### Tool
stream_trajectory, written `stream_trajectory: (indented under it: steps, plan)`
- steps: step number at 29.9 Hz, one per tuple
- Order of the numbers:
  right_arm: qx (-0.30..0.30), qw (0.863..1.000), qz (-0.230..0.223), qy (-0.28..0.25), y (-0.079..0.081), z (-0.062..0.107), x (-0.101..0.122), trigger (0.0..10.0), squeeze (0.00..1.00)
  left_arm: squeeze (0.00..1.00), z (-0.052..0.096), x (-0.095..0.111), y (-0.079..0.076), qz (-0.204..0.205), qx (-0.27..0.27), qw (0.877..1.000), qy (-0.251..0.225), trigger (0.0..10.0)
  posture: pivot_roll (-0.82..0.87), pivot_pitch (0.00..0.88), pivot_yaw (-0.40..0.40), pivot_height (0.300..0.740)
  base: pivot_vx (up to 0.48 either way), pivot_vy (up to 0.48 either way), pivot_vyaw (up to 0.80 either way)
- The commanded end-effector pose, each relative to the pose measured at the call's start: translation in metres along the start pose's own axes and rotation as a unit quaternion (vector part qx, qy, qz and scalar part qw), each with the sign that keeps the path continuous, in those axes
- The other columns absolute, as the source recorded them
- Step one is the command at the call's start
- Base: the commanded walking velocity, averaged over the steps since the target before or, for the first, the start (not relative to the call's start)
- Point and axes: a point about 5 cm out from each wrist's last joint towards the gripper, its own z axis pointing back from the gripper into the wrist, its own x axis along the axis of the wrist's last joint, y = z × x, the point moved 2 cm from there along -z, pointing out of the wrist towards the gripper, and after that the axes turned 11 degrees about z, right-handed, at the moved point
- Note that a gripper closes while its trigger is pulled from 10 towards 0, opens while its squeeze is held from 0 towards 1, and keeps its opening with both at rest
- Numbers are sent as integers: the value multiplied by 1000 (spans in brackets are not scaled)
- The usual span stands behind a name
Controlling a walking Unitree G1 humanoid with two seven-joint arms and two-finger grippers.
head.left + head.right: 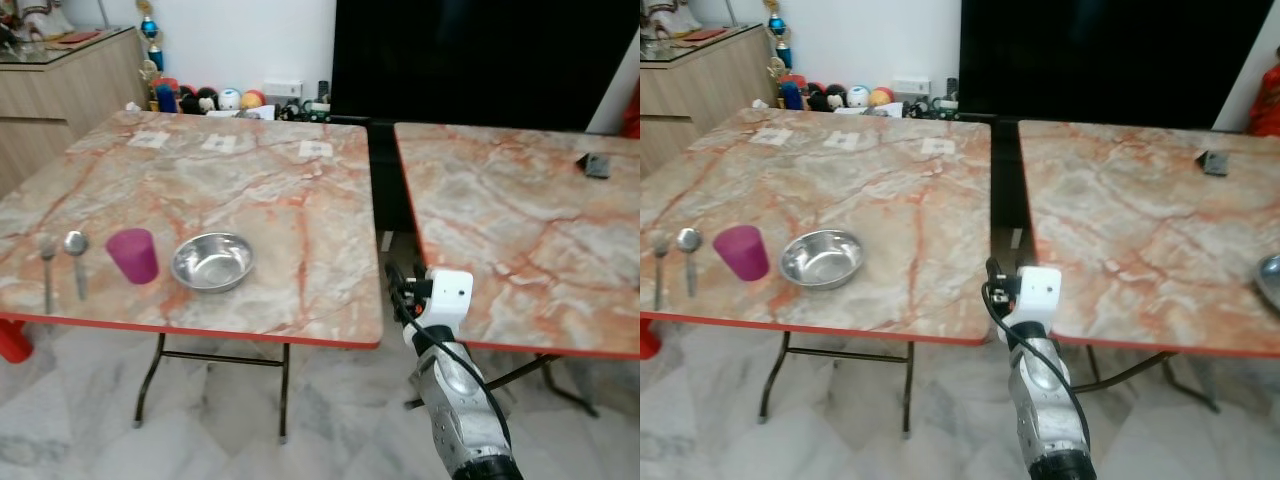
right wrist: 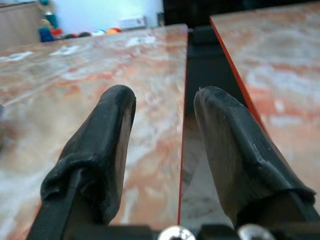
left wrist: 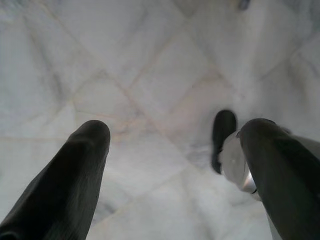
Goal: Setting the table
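Note:
On the left marble table, near its front left edge, lie a fork and a spoon, then a pink cup and an empty steel bowl in a row. My right gripper hovers at the front of the gap between the two tables, a little above the tabletops. In the right wrist view this gripper is open with nothing between its fingers. My left gripper hangs open over the pale floor, holding nothing.
The right marble table carries a small dark object at its back, and a steel rim shows at its right edge. Three paper slips lie at the back of the left table. Cabinet and toys line the wall.

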Motion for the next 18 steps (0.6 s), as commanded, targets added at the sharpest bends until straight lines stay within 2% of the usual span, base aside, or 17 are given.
stream_trajectory:
  steps: [1, 15, 18]
  plan:
    - [-7, 1000, -3, 7, -3, 2, -4, 10000, 0, 0, 1, -5, 2, -5, 1, 1000, 9, 10000, 22, 0, -27, 740, 0, 480, 0]
    - [-5, 1000, -4, 8, -1, 1, -5, 10000, 0, 0, 1, -5, 1, -4, 1, 1000, 8, 10000, 27, 0, -29, 740, 0, 480, 0]
    - [-4, 1000, -4, 9, 0, 2, -6, 10000, 0, 0, 1, -5, 1, -4, 2, 1000, 8, 10000, 29, 0, -31, 740, 0, 330, 0]
